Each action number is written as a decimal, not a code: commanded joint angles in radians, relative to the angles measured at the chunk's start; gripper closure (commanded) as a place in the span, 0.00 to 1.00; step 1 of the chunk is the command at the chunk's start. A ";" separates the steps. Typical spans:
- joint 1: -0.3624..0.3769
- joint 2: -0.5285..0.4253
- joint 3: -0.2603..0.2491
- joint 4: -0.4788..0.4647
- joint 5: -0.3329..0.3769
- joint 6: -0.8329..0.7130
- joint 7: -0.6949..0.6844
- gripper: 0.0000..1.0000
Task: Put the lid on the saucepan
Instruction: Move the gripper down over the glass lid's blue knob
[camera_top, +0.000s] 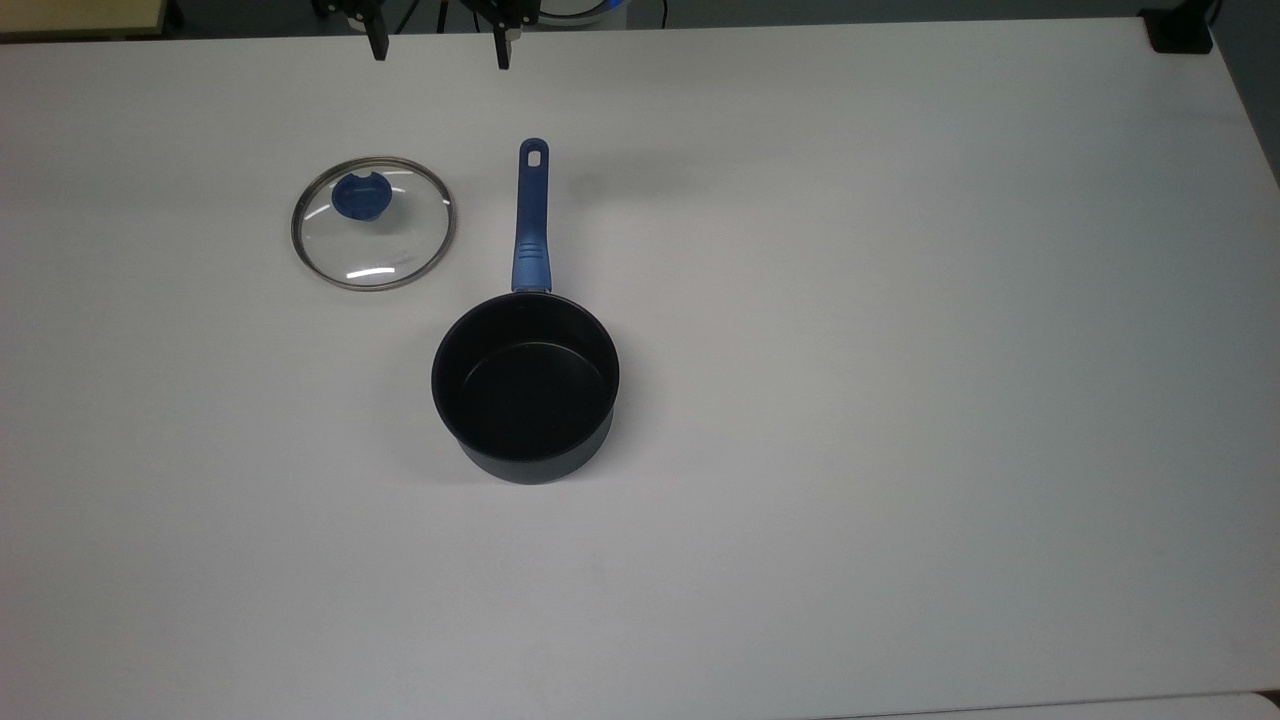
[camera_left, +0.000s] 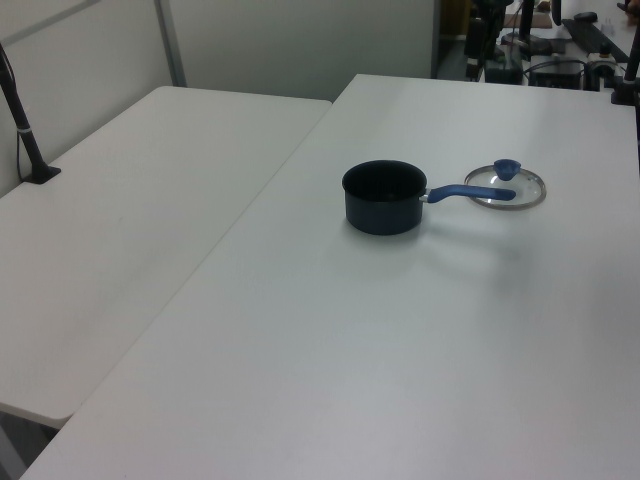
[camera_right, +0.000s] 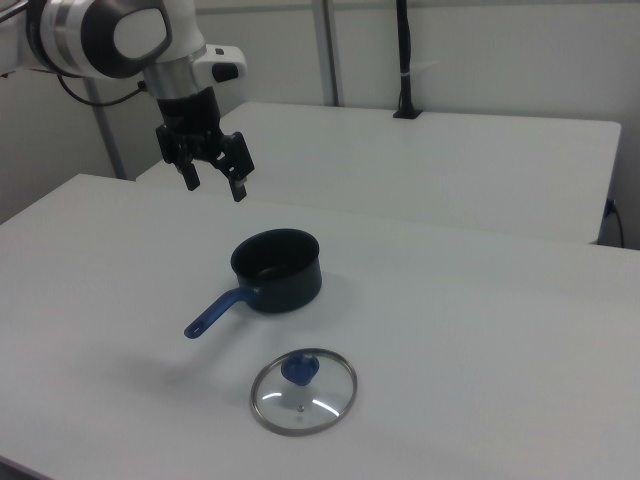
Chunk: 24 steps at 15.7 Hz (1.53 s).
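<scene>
The saucepan (camera_top: 525, 385) stands upright on the white table (camera_top: 900, 400), dark with a black empty inside, its blue handle (camera_top: 531, 215) pointing to the top view's upper edge. The lid (camera_top: 400, 235), clear glass with a metal rim and a blue knob (camera_top: 361, 196), lies flat on the table to the top view's left of the handle, apart from the pan. My gripper (camera_right: 213, 185) hangs open and empty in the air, well above the table and beyond the handle end; its two fingers (camera_top: 378, 45) show at the top view's upper edge. Saucepan (camera_right: 278, 270) and lid (camera_right: 320, 400) also sit in the right view, and saucepan (camera_left: 385, 196) and lid (camera_left: 528, 188) in the left view.
A second white table (camera_left: 130, 200) adjoins this one. A black clamped post (camera_left: 25, 130) stands on its far edge. A black mount (camera_top: 1180, 30) sits at the top view's upper right corner. Wide bare tabletop surrounds the pan and lid.
</scene>
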 joint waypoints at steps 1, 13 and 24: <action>0.009 0.006 -0.006 0.013 -0.002 0.002 -0.006 0.00; -0.008 0.006 -0.025 -0.007 -0.021 0.002 -0.128 0.00; -0.119 0.012 -0.144 -0.306 -0.160 0.173 -0.389 0.00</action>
